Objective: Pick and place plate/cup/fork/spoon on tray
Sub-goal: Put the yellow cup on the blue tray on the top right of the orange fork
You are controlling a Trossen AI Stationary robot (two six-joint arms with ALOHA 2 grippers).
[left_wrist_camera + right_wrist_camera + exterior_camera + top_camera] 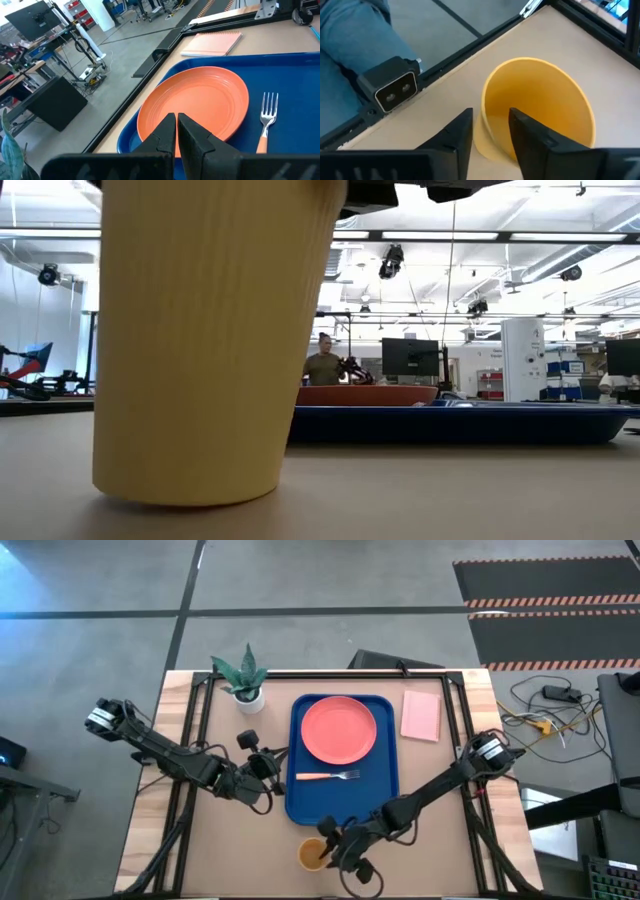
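Note:
The blue tray lies at the table's middle. The coral plate and the fork lie on it; both show in the left wrist view, the plate and the fork. The yellow-orange cup stands upright on its base on the table, near the front edge, beside the tray's near left corner. My right gripper is open at the cup, one finger inside the rim and one outside. My left gripper is shut and empty at the tray's left edge. The spoon is out of view. My right gripper stands astride the cup's wall on its right side, one finger inside and one outside, slanting down from the table's right. I cannot tell whether either finger touches the wall. The cup stands on the table.
A potted plant stands at the far left. A pale pink pad lies to the right of the tray. A small camera sits at the table's near edge by the cup. A person is far off in the room.

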